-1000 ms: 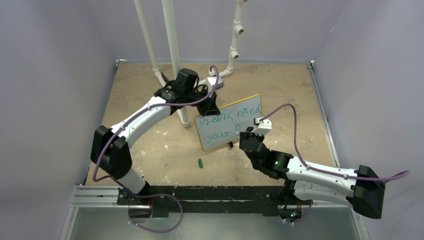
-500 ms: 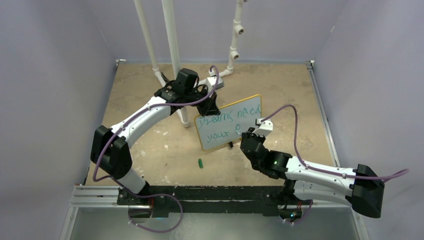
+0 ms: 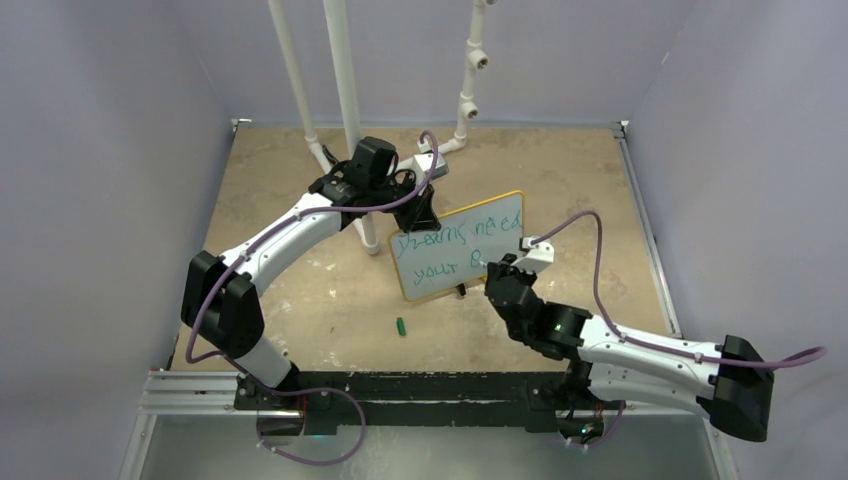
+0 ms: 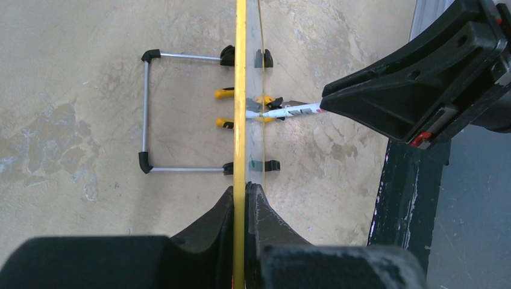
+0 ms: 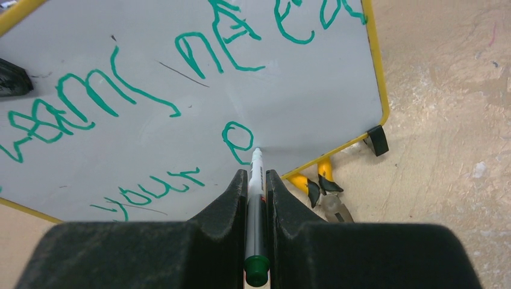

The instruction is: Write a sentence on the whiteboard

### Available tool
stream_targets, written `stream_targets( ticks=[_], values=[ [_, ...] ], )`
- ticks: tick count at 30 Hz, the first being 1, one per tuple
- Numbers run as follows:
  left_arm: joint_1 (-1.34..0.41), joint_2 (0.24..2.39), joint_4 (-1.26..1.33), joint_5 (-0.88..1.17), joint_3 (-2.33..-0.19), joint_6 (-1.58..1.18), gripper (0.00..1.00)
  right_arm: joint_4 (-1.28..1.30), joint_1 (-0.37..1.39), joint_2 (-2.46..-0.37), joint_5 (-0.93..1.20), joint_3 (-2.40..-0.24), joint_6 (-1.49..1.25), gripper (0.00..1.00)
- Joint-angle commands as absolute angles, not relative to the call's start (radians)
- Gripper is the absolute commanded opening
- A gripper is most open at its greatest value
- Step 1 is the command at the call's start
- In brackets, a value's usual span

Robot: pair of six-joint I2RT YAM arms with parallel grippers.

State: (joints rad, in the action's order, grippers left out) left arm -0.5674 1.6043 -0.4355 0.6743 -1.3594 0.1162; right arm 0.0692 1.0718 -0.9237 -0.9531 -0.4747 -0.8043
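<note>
The whiteboard [image 3: 450, 252] stands tilted on the table, yellow-rimmed. My left gripper [image 3: 418, 215] is shut on its upper left edge; in the left wrist view the jaws [image 4: 244, 192] pinch the yellow rim [image 4: 240, 90]. My right gripper [image 3: 497, 268] is shut on a white marker [image 5: 255, 205] with a green end. The marker's tip rests on the board just under a fresh green loop [image 5: 237, 137]. The sentence [image 3: 455, 237] in green reads roughly "Dreams need" above "your" [image 5: 159, 183]. From the left wrist, the marker [image 4: 289, 111] meets the board's face.
A small green cap [image 3: 400, 326] lies on the table in front of the board. Yellow-handled pliers [image 5: 328, 192] lie under its lower right corner. A wire stand [image 4: 146, 114] props the back. White pipes [image 3: 345, 100] rise behind the left arm.
My right gripper has drifted slightly right along the board with the marker. The letter after "your" has gained strokes. The left arm and board hold still.
</note>
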Motion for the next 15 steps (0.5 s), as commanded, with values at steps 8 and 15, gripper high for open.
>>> stream_targets(
  ticks=[8, 15],
  values=[
    [-0.544, 1.582, -0.443, 0.645, -1.347, 0.156, 0.00, 0.118, 1.066, -0.782, -0.940, -0.471, -0.799, 0.00],
    [-0.545, 1.580, -0.438, 0.643, -1.345, 0.151, 0.00, 0.125, 1.065, -0.709, -0.892, -0.453, -0.761, 0.00]
  ],
)
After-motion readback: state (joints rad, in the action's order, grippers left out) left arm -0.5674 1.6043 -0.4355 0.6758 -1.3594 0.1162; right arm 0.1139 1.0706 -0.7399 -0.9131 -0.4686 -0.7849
